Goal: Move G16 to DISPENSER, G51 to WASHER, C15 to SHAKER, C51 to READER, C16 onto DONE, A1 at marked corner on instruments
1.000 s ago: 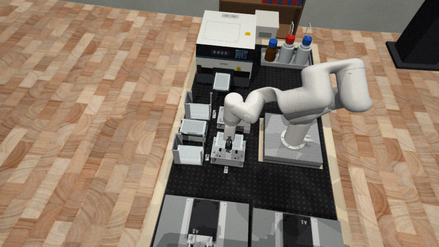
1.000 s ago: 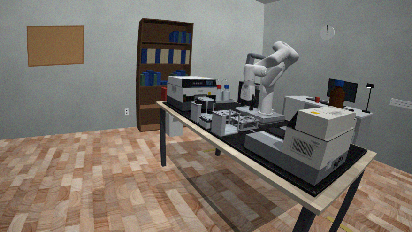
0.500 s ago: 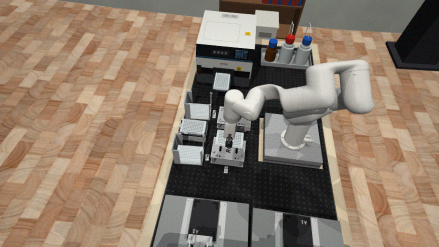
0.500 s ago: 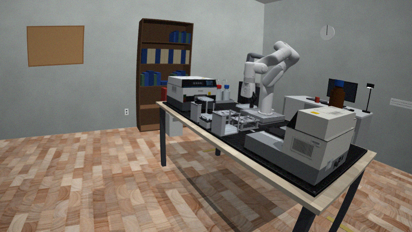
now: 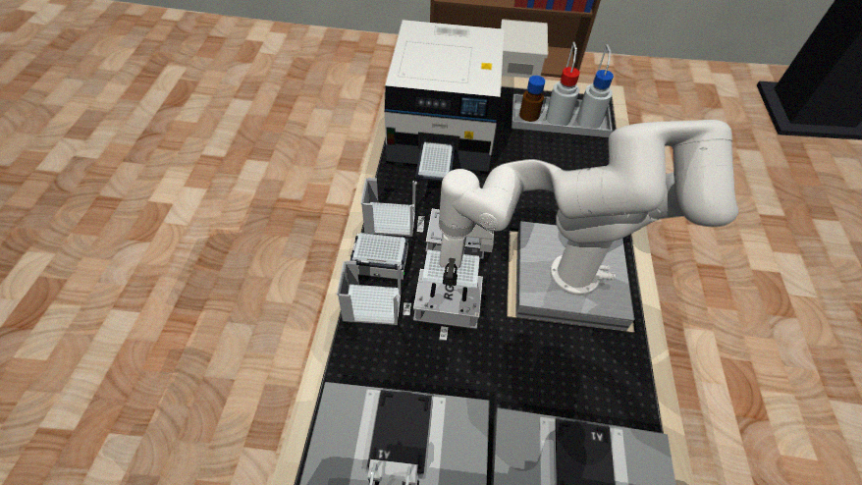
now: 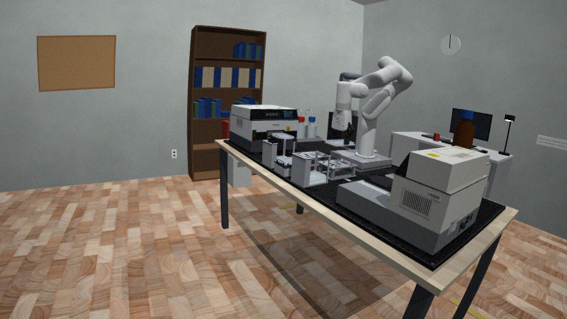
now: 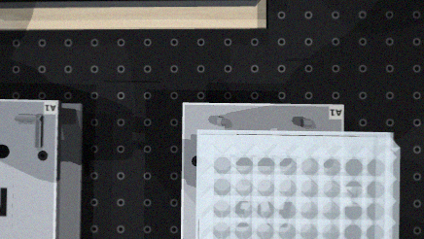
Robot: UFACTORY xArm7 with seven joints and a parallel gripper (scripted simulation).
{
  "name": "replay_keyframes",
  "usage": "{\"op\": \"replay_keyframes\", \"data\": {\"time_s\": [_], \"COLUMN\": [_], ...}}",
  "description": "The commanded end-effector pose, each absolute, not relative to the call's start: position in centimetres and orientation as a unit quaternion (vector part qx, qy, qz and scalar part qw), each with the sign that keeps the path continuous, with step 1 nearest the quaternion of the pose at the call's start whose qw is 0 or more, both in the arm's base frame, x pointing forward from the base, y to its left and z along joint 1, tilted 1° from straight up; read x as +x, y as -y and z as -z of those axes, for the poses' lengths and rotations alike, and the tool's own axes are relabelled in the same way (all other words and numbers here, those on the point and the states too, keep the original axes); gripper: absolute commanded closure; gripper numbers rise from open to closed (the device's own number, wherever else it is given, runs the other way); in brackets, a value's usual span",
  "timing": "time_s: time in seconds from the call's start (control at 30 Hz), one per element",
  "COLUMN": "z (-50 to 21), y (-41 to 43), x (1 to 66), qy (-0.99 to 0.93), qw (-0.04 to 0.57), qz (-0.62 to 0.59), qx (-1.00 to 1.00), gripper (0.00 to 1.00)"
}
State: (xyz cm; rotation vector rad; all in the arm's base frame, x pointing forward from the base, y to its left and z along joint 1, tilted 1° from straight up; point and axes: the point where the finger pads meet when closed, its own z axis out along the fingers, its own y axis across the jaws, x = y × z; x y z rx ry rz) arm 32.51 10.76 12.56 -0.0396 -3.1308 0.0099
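I have the black two-finger gripper [image 5: 450, 276] clamped on a white translucent multiwell plate [image 5: 451, 267], jaws pinching its sides. Plate is held flat above the grey regrip nest marked RG [image 5: 447, 298], near its A1 corner tag [image 7: 335, 112]. I can't read the plate's label.

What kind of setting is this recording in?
Most likely a small laboratory automation bench set up in an office-like room. A white arm stands on a black perforated deck among boxy benchtop instruments, well plates in racks and capped reagent bottles; a bookshelf stands behind.
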Motion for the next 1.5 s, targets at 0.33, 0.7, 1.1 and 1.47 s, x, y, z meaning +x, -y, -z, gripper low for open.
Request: {"op": "replay_keyframes", "data": {"time_s": [0.33,0.7,1.1,1.47], "z": [-14.5,-15.9,-17.2,-17.4], "y": [-10.8,-10.8,-10.8,-10.8], "x": [32.6,32.7,32.7,32.7], "qy": [1.000,1.000,1.000,1.000], "qw": [0.003,0.003,0.003,0.003], "qz": [-0.003,-0.003,-0.003,-0.003], "qx": [-0.013,-0.013,-0.013,-0.013], "gripper": [1.00,1.00,1.00,1.00]}}
